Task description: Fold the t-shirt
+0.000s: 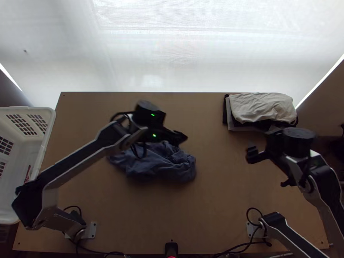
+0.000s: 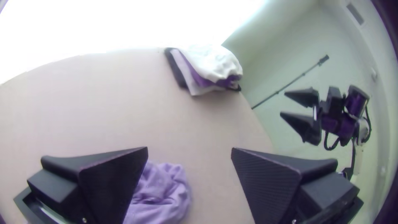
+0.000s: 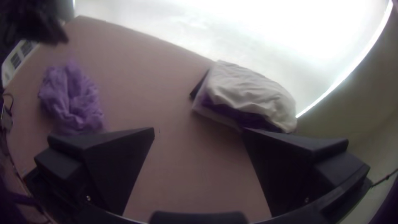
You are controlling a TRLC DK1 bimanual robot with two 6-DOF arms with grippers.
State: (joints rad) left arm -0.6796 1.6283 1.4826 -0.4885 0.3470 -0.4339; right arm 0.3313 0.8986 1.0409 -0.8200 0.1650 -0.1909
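**Bunched t-shirt [image 1: 176, 167] beneath the left gripper [image 1: 175, 136], on a wooden table [image 1: 219, 198]**

At the far left, a white slotted basket [image 1: 49, 124] stands at the table's left edge. To its right, left of the table's centre, the bluish t-shirt lies in a crumpled, unfolded heap. The left gripper hangs over the heap's far side, its two flat black fingers spread well apart, as the left wrist view confirms. Farther right, at the table's far right corner, rests a stack of folded cloths [image 1: 262, 107], pale on top with darker layers below. Nearer than this stack, above the table's right side, the right gripper [image 1: 267, 169] is held with its fingers likewise parted wide.
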